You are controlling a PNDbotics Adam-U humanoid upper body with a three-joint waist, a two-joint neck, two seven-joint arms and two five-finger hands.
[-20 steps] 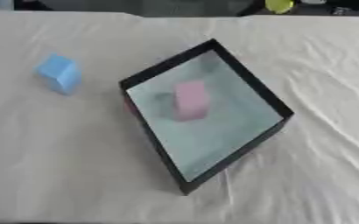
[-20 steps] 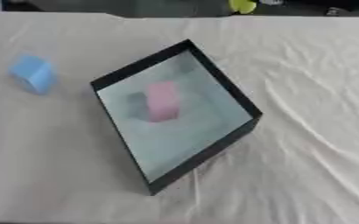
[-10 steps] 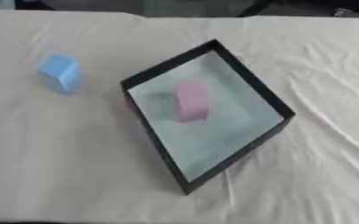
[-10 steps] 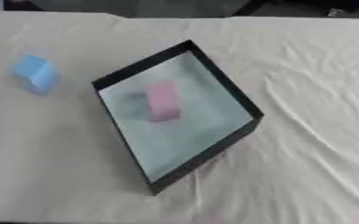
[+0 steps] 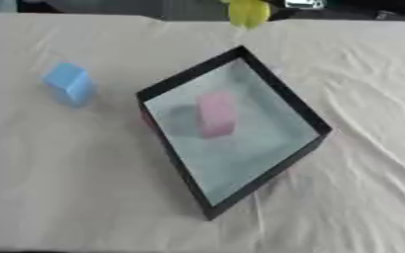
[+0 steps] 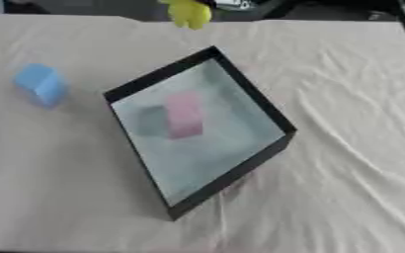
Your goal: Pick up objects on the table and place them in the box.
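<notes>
a black-walled box [image 5: 284,94] with a pale bottom sits turned at an angle near the middle of the table [image 5: 361,197], which is covered in a wrinkled cream cloth. one corner of the box points toward the far edge of the table and the opposite corner toward the near edge. inside the box, in its far-left part, lies a pink block [image 5: 215,114], resting on the box floor with a dim grey patch just beside it on the left. a blue block [image 5: 68,83] stands on the cloth outside the box, well apart from it, toward the table's left edge and nearer the far side than the near one. at the far edge of the table, just beyond the box's far corner, a yellow-green thing [image 6: 188,13] shows, too blurred to make out. of the robot hands, only part of the right one appears at the top edge of both eye views, so whether their fingers are spread, pressed together or pinching anything cannot be told. nothing touches the blue block or the box walls from outside.
</notes>
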